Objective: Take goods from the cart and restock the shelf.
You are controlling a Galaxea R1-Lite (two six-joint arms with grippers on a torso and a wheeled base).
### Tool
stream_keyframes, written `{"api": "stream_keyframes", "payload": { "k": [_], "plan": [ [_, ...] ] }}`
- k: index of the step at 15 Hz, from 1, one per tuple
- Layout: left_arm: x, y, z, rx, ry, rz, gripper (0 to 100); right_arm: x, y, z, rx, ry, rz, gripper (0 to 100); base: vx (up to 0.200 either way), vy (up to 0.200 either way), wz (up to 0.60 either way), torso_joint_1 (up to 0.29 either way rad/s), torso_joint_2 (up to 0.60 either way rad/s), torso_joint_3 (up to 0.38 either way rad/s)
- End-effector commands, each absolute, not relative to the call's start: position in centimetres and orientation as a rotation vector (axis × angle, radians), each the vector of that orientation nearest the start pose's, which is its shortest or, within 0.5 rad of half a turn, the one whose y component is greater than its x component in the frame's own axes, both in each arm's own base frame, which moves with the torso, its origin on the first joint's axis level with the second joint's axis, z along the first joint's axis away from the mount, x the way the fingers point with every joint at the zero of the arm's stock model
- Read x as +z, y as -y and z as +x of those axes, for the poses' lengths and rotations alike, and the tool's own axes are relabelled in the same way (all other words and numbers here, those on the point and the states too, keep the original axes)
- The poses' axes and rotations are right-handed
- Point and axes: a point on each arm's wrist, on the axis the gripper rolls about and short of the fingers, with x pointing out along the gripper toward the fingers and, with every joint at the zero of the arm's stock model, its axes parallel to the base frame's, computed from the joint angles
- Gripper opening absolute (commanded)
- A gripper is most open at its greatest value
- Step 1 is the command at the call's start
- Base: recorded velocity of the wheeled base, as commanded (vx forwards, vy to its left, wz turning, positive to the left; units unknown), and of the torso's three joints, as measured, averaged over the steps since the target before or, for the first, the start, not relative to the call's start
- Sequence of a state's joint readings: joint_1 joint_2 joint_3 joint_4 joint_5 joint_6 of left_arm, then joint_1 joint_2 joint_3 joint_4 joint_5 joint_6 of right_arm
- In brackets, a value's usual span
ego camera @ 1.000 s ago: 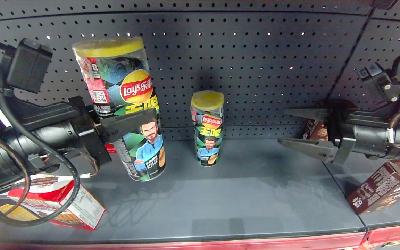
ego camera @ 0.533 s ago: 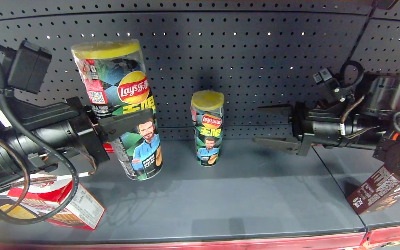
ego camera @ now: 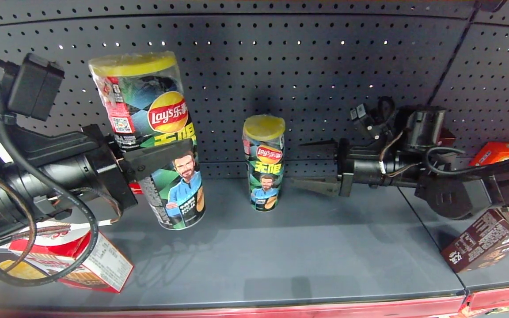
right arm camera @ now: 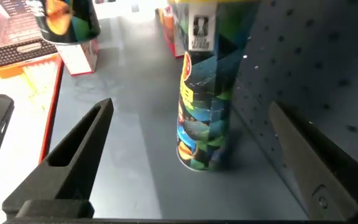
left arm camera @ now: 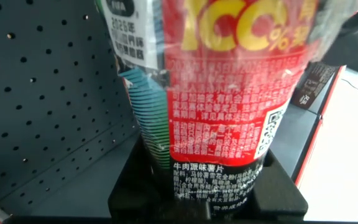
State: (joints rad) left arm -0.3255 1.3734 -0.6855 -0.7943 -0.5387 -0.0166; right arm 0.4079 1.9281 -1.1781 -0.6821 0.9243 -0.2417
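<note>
My left gripper (ego camera: 148, 161) is shut on a tall chips can (ego camera: 148, 132) with a yellow lid, held slightly tilted at the shelf's left. Its base is well above the grey shelf board (ego camera: 303, 256). In the left wrist view the can's red label (left arm camera: 229, 93) rises from between the fingers (left arm camera: 278, 193). A second, identical can (ego camera: 263, 163) stands upright by the pegboard in the middle. My right gripper (ego camera: 316, 164) is open just right of this can, level with its lower half. In the right wrist view this can (right arm camera: 207, 106) stands just beyond the spread fingers (right arm camera: 79, 155).
A red and white box (ego camera: 100, 265) lies at the shelf's front left. A brown box (ego camera: 484, 243) leans at the right, and an orange box (ego camera: 502, 152) sits behind the right arm. A dark pegboard (ego camera: 325, 66) backs the shelf, and a red strip (ego camera: 281, 309) edges its front.
My right arm has swung left along the shelf, bringing its open gripper close to the standing can. The held can has shifted slightly left and down.
</note>
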Motion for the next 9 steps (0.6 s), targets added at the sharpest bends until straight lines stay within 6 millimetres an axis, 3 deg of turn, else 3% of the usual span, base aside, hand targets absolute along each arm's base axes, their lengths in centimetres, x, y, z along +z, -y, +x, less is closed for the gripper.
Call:
{"api": "stream_keyframes", "payload": {
  "k": [1,9],
  "plan": [
    [25.2,8.2,20.7,-0.864,0.101,-0.004,0,19.6,-18.0,34.8,1.357,0.06,-0.178,100,0.0,0.0,0.0,0.0,0.0,0.0],
    [25.1,7.9,20.8,-0.851,0.097,-0.004,0,17.6,-20.4,37.2,1.387,0.05,-0.174,100,0.0,0.0,0.0,0.0,0.0,0.0]
  ]
}}
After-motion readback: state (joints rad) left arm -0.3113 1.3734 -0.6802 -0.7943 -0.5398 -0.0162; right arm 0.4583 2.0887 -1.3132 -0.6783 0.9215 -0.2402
